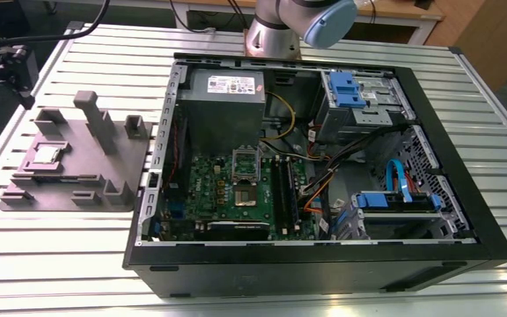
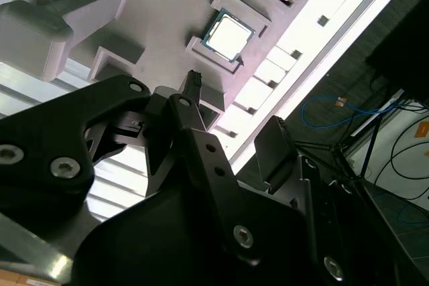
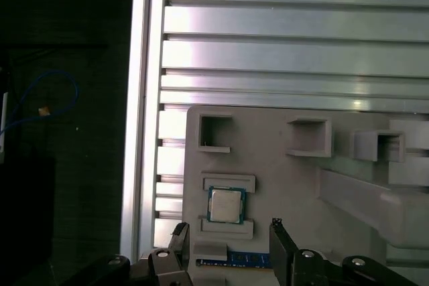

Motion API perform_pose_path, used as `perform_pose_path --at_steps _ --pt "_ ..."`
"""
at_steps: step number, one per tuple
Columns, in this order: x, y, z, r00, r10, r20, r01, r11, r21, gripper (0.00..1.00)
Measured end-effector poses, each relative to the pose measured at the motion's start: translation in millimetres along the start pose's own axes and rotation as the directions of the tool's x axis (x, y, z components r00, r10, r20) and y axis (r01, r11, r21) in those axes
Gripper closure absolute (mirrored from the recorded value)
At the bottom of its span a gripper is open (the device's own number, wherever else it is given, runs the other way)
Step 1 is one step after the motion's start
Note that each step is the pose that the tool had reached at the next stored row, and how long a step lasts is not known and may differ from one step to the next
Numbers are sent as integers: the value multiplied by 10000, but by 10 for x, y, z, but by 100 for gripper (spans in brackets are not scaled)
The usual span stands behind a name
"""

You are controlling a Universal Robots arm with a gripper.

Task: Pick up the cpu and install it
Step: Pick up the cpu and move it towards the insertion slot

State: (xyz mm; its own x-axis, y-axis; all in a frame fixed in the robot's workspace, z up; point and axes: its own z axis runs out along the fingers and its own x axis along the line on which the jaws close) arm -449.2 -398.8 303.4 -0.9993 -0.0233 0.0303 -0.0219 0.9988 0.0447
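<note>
Now, cpu [image 3: 225,205] in grey fixture [image 3: 295,185], pincer [image 3: 229,224] spread.

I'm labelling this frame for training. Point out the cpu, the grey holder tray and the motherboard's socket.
cpu [image 3: 225,205]: first wrist view, middle of its metal top.
grey holder tray [image 1: 82,162]: exterior view, bare flat base.
motherboard socket [image 1: 245,196]: exterior view, its centre.

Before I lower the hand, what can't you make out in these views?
1. Height of the hand over the cpu: the arm is cut off by the exterior view's top edge.
2. cpu corner marking: too small in both wrist views.
3. Socket frame, open or closed: too small in the exterior view.
4. Grey fixture near the hand: hidden by the hand's body in the second wrist view.
</note>
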Motion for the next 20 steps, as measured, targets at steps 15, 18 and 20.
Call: perform_pose_path --at_steps 15,18,20 --pt "-3 -4 98 9997 -242 -17 242 9997 9 41" --pt "-4 -5 117 9992 -388 -25 388 9992 17 41" --pt "-4 -7 131 9992 -396 -25 396 9992 18 41"
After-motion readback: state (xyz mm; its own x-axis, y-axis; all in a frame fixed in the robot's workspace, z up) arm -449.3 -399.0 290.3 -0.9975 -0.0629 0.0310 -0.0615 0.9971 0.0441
